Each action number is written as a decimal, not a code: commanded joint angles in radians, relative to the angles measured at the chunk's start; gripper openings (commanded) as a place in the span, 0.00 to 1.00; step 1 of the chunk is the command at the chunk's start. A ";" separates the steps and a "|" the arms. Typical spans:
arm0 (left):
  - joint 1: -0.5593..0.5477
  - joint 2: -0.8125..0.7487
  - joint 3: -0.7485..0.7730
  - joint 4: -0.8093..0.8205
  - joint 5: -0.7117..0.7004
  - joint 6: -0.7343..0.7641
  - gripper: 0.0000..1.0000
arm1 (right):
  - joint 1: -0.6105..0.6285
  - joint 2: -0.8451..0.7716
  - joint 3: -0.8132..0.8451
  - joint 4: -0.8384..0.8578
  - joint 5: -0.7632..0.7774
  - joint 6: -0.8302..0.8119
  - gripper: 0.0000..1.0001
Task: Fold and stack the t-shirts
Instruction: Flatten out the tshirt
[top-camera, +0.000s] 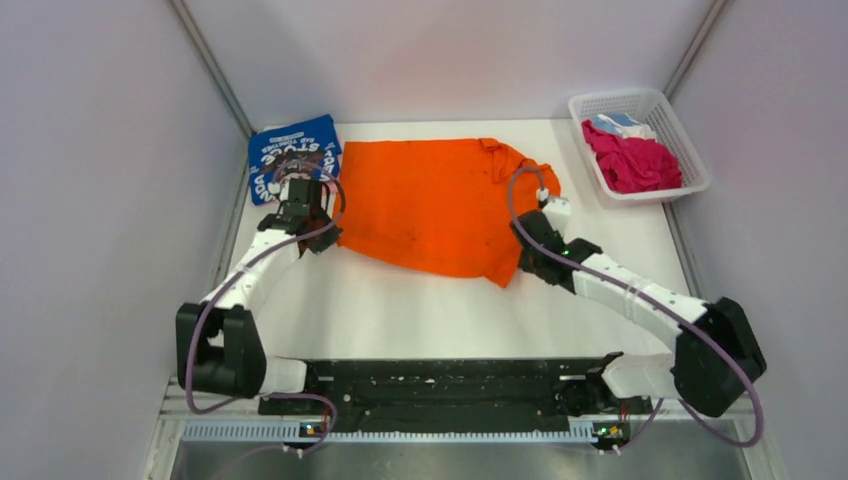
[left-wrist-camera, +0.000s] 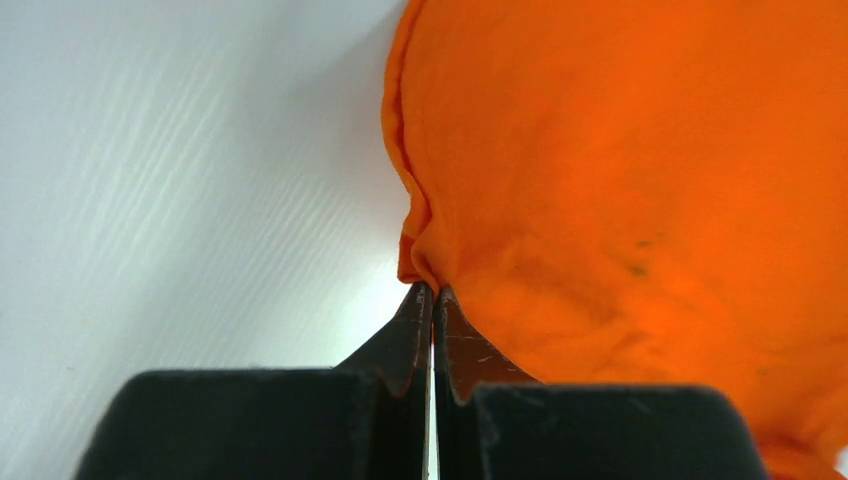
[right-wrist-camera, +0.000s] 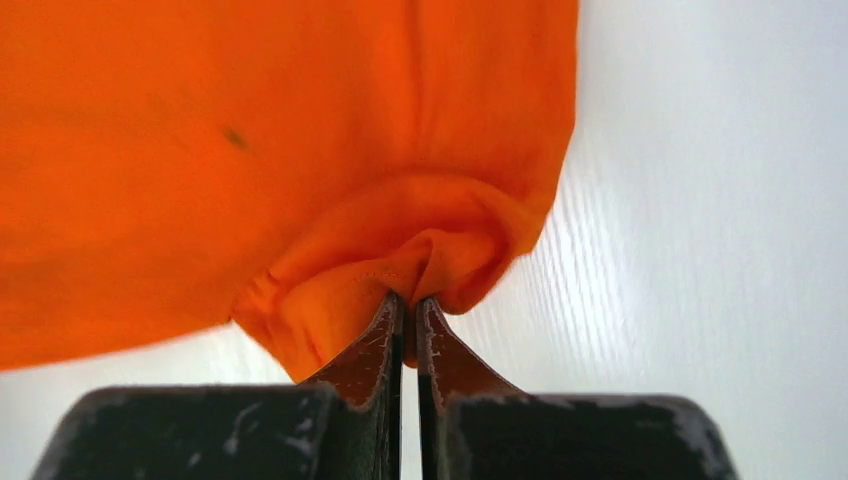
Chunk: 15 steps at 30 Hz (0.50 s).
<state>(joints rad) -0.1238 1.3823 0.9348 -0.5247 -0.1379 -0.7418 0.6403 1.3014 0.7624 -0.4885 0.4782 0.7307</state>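
Note:
A plain orange t-shirt (top-camera: 435, 205) lies spread across the middle of the white table. My left gripper (top-camera: 318, 215) is shut on its left edge; the left wrist view shows the jaws (left-wrist-camera: 432, 292) pinching a fold of orange cloth (left-wrist-camera: 640, 180). My right gripper (top-camera: 528, 228) is shut on the shirt's right edge; the right wrist view shows the jaws (right-wrist-camera: 408, 300) clamped on a bunched hem of the shirt (right-wrist-camera: 250, 150). A folded blue t-shirt with white lettering (top-camera: 292, 155) lies at the back left, just beyond my left gripper.
A white lattice basket (top-camera: 690, 150) at the back right holds a magenta tee (top-camera: 632, 160) and a light-blue one (top-camera: 618, 123). Grey walls close in the table on the left, right and back.

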 joint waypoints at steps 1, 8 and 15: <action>0.000 -0.157 0.158 -0.011 -0.008 0.054 0.00 | -0.060 -0.149 0.207 0.043 0.152 -0.189 0.00; -0.001 -0.317 0.384 -0.084 0.003 0.105 0.00 | -0.108 -0.299 0.502 0.000 0.196 -0.401 0.00; -0.001 -0.449 0.668 -0.122 0.027 0.153 0.00 | -0.107 -0.354 0.891 -0.071 0.020 -0.554 0.00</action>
<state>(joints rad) -0.1253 1.0122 1.4559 -0.6296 -0.1211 -0.6407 0.5343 0.9833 1.4422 -0.5167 0.5953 0.3065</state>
